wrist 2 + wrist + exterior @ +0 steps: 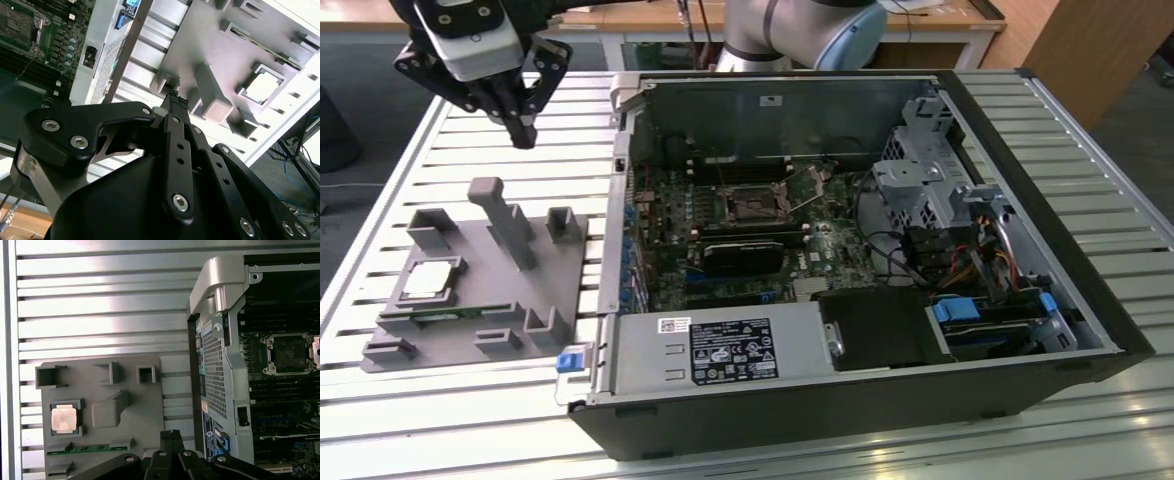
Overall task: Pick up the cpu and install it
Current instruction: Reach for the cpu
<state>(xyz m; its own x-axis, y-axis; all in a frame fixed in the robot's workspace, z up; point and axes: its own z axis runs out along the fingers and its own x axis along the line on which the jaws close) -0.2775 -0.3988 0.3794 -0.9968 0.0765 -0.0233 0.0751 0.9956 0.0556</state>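
Note:
The cpu point(427, 280) is a small silvery square chip lying flat in a recess of the grey fixture tray point(467, 325), at the exterior view's left. Both wrist views show the cpu point(263, 88) point(64, 419) in its recess. My gripper point(522, 128) hangs in the air beyond the tray's far edge, well apart from the chip. Its black fingers are shut together with nothing between them, as seen at the gripper point(176, 100) point(171, 436) in both wrist views. The motherboard's black-framed socket point(750, 205) point(289, 354) lies inside the open computer case point(1067, 250).
The tray carries a tall upright peg point(504, 220) and several shorter blocks, with a green memory stick point(82, 448) along one edge. The case wall point(616, 200) stands between tray and motherboard. Cables, drive cages and a power supply point(720, 350) crowd the case. The slatted metal table point(400, 180) lies underneath.

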